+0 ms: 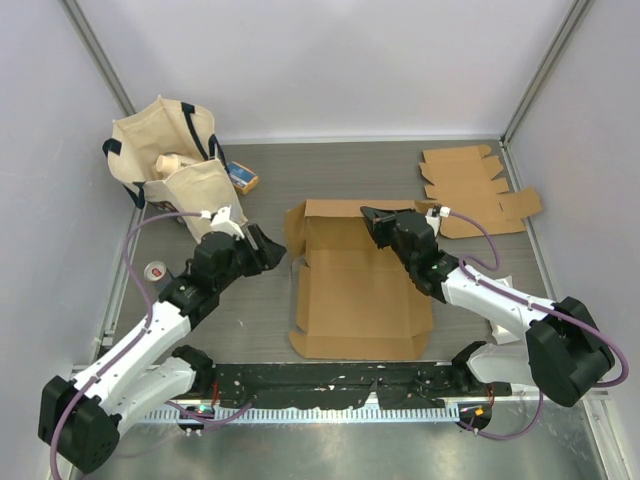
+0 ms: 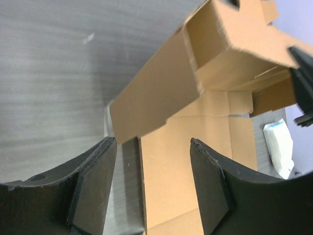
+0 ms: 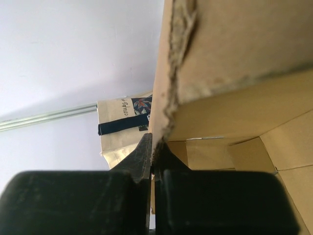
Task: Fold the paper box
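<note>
At centre — paper box long axis near-to-far | right claw pinches it

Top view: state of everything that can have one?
box, partly folded: far wall raised, base flat.
spare cardboard, flat, unfolded.
bag, standing open.
left tool, open, empty, beside the box's left edge.
right tool, shut on the box's raised wall.
</note>
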